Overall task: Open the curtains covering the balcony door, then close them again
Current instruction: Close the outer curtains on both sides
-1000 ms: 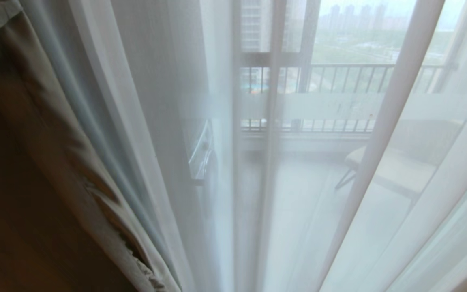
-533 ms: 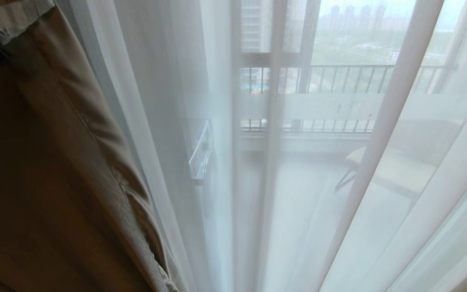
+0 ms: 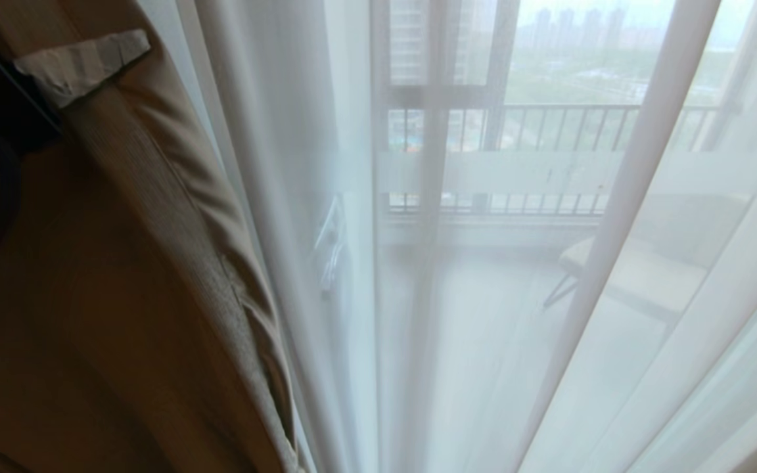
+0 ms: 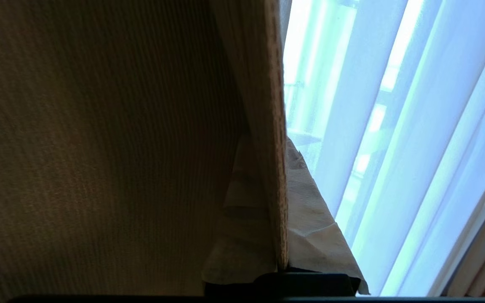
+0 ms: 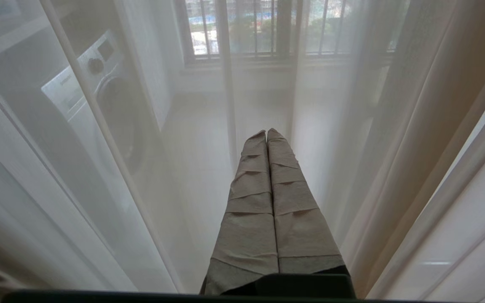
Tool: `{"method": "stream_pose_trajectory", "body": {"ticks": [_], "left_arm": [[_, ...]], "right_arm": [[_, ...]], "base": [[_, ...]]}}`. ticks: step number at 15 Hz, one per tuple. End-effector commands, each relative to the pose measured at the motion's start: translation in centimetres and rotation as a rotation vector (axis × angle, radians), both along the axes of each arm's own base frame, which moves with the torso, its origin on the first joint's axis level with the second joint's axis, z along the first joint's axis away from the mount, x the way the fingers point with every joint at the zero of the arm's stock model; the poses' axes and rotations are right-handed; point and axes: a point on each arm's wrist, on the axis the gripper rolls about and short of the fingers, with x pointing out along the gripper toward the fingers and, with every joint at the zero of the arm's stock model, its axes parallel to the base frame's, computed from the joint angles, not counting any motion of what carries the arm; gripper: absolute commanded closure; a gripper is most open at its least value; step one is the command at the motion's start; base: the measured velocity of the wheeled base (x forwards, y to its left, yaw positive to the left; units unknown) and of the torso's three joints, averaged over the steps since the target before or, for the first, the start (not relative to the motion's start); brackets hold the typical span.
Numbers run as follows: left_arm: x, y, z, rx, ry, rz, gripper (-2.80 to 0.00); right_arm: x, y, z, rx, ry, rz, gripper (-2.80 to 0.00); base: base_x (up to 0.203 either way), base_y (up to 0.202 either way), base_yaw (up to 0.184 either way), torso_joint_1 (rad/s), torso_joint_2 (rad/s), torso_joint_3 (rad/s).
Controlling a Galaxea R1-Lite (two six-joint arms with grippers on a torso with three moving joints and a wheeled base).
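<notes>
Across the head view, the beige drape (image 3: 155, 263) had swept rightward since a second earlier, its hem edge now reaching farther over the sheer (image 3: 326, 197), while the balcony door (image 3: 431, 131) behind held its place in frame. Left end effector (image 3: 83, 62) was clamped shut on the drape's hem, its wrapped fingers (image 4: 318, 235) pinching the fabric edge between them in the left wrist view. Right end effector (image 5: 267, 139) hung shut and empty, pointing at the sheer with the door frame and a washing machine (image 5: 99, 84) dim beyond it.

Judged from this, the beige layer was being drawn over the door, with most of the glass still covered only by sheer. Chief risk was a slip: the grip sat on the very hem, thin and textured, and a heavy pleated drape dragging on its track could pull free if it snagged or if the pull ran too fast. Bunched sheer could also be caught and hauled along with the drape, since the two layers lay touching at the hem. Whether the drape ran freely overhead could not be told; the track was out of view.

Room to the right of the drape's hem looked open, nothing but hanging sheer between it and the far folds. Behind the sheer stood the door frame, close enough that a pull angled toward the glass might press the fingers against it. A chair (image 3: 628, 276) sat beyond the door, out of reach.
</notes>
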Motion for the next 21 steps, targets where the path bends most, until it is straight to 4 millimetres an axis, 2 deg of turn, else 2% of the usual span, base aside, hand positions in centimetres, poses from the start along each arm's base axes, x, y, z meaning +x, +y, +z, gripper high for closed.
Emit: {"method": "stream_pose_trajectory", "body": {"ticks": [1, 21], "left_arm": [[0.1, -0.4, -0.2, 0.001, 0.008, -0.021, 0.00], [3.0, -3.6, -2.2, 0.158, -0.002, -0.081, 0.00]], "right_arm": [[0.0, 0.0, 0.0, 0.000, 0.001, 0.000, 0.00], [0.0, 0.0, 0.0, 0.000, 0.001, 0.000, 0.00]], "base": [[0.000, 0.000, 0.000, 0.000, 0.00, 0.000], [0.000, 0.000, 0.000, 0.000, 0.00, 0.000]]}}
